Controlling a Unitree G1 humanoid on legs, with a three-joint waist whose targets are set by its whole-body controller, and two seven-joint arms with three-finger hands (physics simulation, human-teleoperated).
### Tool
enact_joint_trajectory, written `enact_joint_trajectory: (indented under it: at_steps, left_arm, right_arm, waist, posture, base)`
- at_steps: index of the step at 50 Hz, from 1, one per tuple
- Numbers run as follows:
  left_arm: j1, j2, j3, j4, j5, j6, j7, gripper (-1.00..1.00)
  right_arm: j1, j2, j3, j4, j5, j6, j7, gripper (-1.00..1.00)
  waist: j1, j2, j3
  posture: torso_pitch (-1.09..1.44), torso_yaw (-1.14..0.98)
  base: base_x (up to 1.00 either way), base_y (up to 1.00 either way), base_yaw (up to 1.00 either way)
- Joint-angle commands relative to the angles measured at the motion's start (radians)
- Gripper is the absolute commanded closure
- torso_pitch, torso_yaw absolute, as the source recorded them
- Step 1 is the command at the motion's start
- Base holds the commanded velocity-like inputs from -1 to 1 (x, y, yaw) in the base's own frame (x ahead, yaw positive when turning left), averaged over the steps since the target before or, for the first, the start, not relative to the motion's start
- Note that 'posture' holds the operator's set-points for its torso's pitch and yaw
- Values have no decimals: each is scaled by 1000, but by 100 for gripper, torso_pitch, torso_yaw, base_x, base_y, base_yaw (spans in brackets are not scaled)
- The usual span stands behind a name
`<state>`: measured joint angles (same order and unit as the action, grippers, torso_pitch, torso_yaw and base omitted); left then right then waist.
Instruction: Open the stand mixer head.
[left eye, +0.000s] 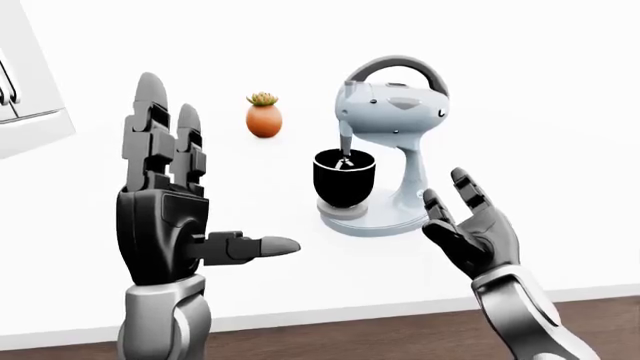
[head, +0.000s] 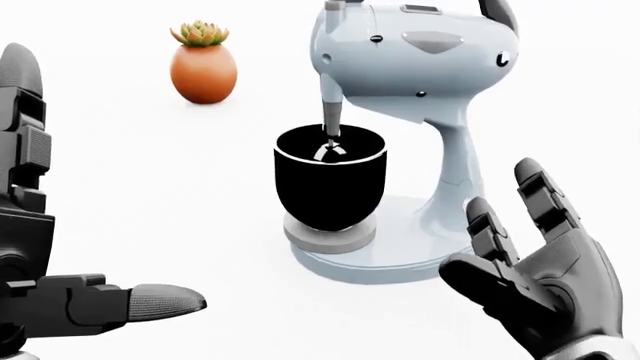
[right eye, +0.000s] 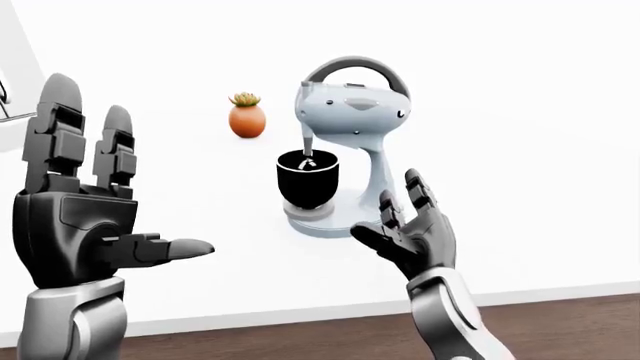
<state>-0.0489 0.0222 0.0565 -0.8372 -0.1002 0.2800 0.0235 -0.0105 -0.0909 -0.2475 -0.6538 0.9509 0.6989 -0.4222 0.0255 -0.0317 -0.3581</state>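
Pale grey glossy stand mixer stands on white counter, centre of left-eye view, head down, beater inside black glossy bowl on its base. Dark arched handle on top of mixer head. Orange egg-shaped pot with small green succulent stands to left of mixer, apart from it. Left hand raised upright at left, fingers spread, thumb pointing toward mixer, grasping nothing. Right hand released, palm up, near mixer base, not touching. Brown floor strip at bottom.
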Motion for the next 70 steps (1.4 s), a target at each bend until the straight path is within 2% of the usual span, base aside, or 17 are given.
enact_joint_trajectory:
  at_steps: [1,70]
  left_arm:
    - [-20,1,-2,-21,-1,-16,0,-100]
    - [-13,-3,-9,-7,-1,-27,0,-100]
  right_arm:
    - [-25,-4,-3,-24,-1,-25,14,-100]
    - [-104,-5,22,153,-128,-109,92,-100]
  waist:
    - [0,0,5]
    - [0,5,4]
  posture:
    - [-49,0]
    - [-49,0]
  base:
    - [0,0,0]
    - [0,0,0]
